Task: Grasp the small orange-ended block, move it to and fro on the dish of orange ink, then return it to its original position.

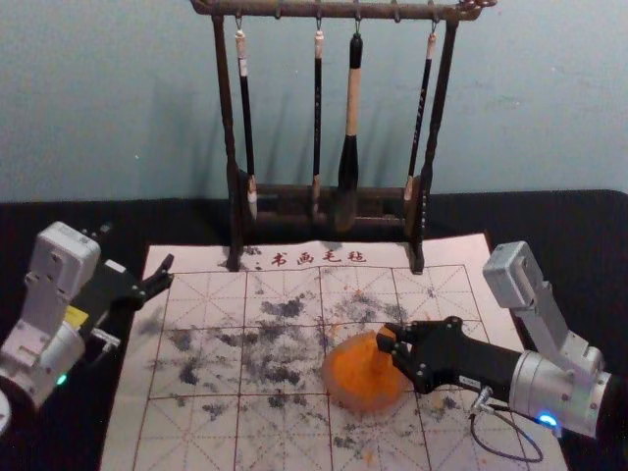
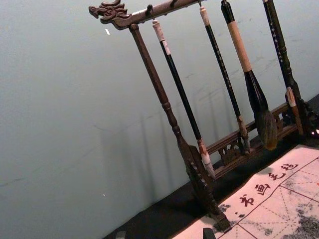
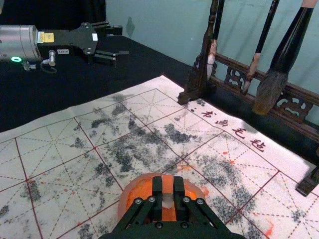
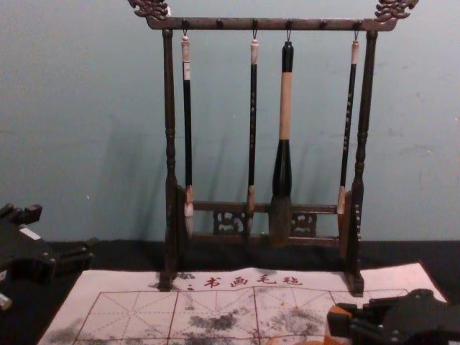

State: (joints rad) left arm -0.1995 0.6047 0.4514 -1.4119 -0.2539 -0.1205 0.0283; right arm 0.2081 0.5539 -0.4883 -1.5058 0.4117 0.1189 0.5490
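Note:
My right gripper (image 1: pixel 390 351) reaches in from the right over the round dish of orange ink (image 1: pixel 345 385) on the mat. In the right wrist view, my right gripper (image 3: pixel 168 194) is shut on the orange-ended block (image 3: pixel 167 183), with the dish (image 3: pixel 130 195) behind and beneath it. The chest view shows the right gripper (image 4: pixel 345 323) at the lower right, beside the block's orange edge. Whether the block touches the ink is hidden. My left gripper (image 1: pixel 169 278) is parked open beyond the mat's left edge; its fingertips edge into the left wrist view.
A dark wooden rack (image 1: pixel 235 211) with several hanging brushes stands at the mat's far edge, near the wall. The white gridded mat (image 1: pixel 211 343) has grey smudges and orange specks, and lies on a black table (image 1: pixel 589 235).

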